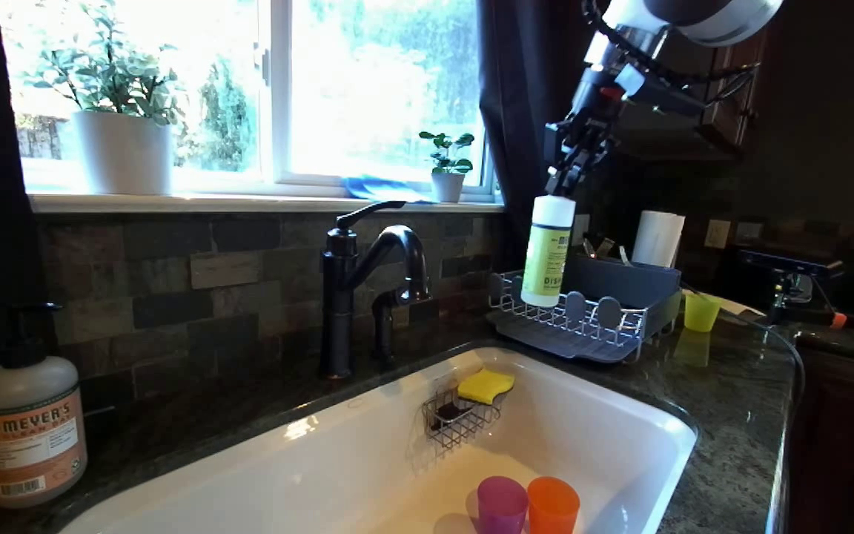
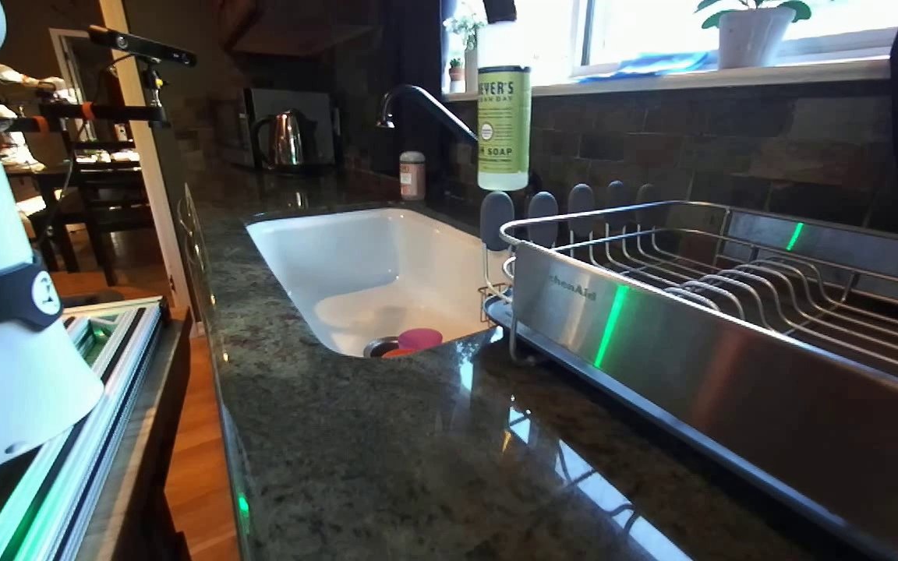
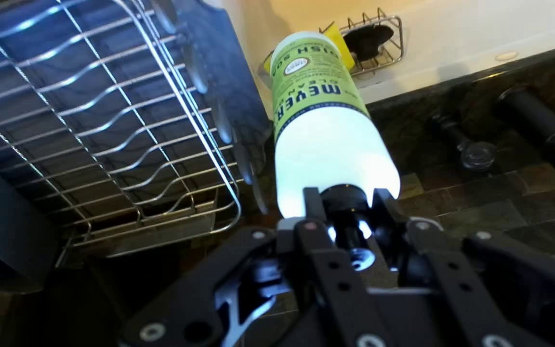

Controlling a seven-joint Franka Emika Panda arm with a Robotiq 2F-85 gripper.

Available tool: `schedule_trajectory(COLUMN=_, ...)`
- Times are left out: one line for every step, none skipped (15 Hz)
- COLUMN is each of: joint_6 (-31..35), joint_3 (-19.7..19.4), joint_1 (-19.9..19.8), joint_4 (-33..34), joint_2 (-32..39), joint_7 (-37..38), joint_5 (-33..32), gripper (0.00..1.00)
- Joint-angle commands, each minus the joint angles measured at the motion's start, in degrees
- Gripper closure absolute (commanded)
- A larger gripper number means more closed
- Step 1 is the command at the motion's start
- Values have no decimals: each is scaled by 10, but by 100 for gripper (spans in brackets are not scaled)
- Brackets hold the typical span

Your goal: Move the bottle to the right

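The bottle is slim, with a bright green label on its lower body and a white upper part. It shows in both exterior views (image 1: 547, 256) (image 2: 504, 128) and in the wrist view (image 3: 313, 82). My gripper (image 1: 562, 180) is shut on the bottle's black top, seen between the two fingertips in the wrist view (image 3: 347, 200). The bottle hangs nearly upright in the air near the sink-side edge of the dish rack, its base apart from the counter. In an exterior view the gripper is mostly out of the frame above the bottle.
The wire dish rack (image 1: 623, 326) (image 2: 698, 335) stands beside the white sink (image 1: 286, 471). A black faucet (image 1: 338, 311) rises behind the sink. A squat orange-labelled bottle (image 1: 30, 430) stands at the far end. Purple (image 1: 502, 504) and orange (image 1: 553, 504) cups sit in the sink.
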Motion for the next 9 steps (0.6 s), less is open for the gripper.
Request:
schedule_trajectory(joint_6=42, joint_3=9, joint_1=4, joint_4=82, joint_2=106, joint_7=0, joint_5=-18, gripper=92)
schedule_trajectory(joint_6=52, joint_3=15, joint_1=5, joint_4=95, joint_2=124, joint_7=13, joint_5=-25, gripper=92)
schedule_trajectory(joint_6=52, joint_3=23, joint_1=3, joint_4=107, joint_2=134, joint_7=29, joint_5=-41, gripper=92)
schedule_trajectory(joint_6=44, joint_3=25, joint_1=1, joint_4=116, joint_2=136, joint_7=39, joint_5=-56, gripper=92)
schedule_trajectory(joint_6=51, joint_3=9, joint_1=10, joint_4=87, joint_2=123, joint_7=15, joint_5=-35, gripper=70)
schedule_trajectory(joint_6=51, joint_3=12, joint_1=10, joint_4=99, joint_2=133, joint_7=23, joint_5=-44, gripper=70)
schedule_trajectory(joint_6=51, joint_3=14, joint_1=11, joint_4=106, joint_2=138, joint_7=27, joint_5=-48, gripper=70)
schedule_trajectory(joint_6=51, joint_3=14, joint_1=11, joint_4=109, joint_2=140, joint_7=28, joint_5=-49, gripper=70)
schedule_trajectory(joint_6=51, joint_3=14, joint_1=10, joint_4=110, joint_2=140, joint_7=28, joint_5=-49, gripper=92)
